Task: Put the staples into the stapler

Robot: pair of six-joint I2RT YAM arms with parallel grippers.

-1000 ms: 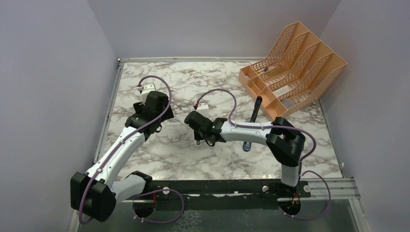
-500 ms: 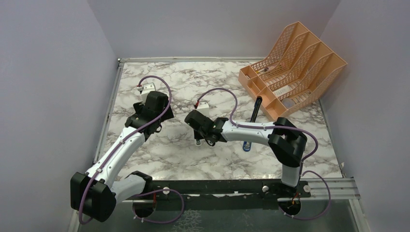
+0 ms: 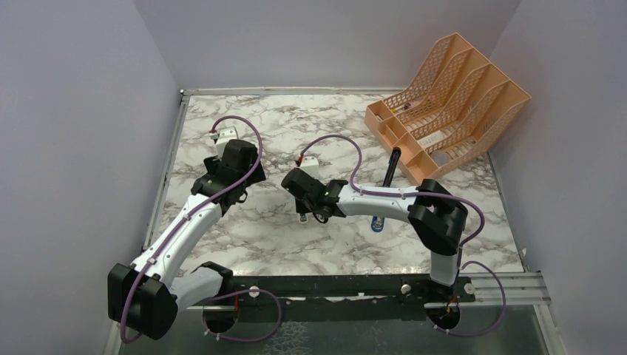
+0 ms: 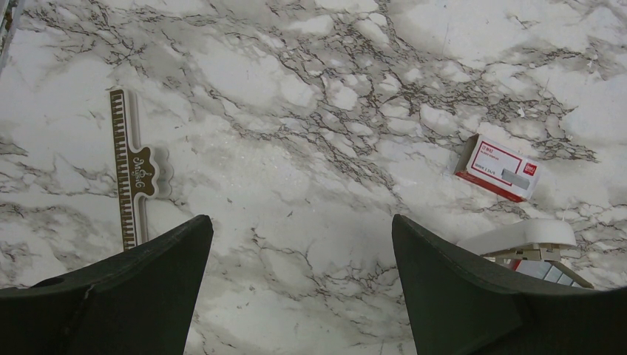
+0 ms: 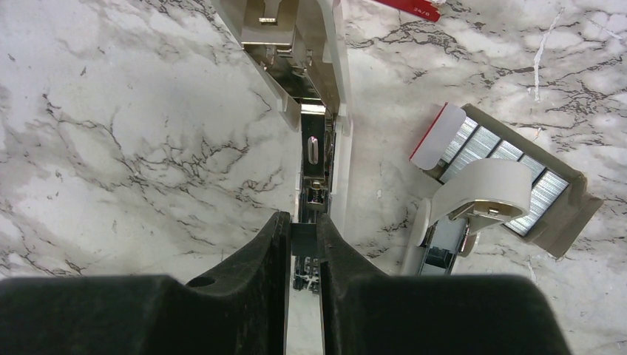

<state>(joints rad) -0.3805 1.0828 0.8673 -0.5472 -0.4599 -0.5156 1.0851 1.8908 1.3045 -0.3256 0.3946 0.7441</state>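
You only get a sliver of the staples between the right claw's fingers; the rest is buried. Ahead of the claw, the stapler and box run off the top edge. From above, the claw hides nearly all of the stapler.

**Marble table, lilac walls**

You are looking at a white marble-patterned table with grey veins; plain pale lilac walls close it in on the left, far and right sides; a dark metal rail runs along its near edge; the light is even and the shadows are soft.
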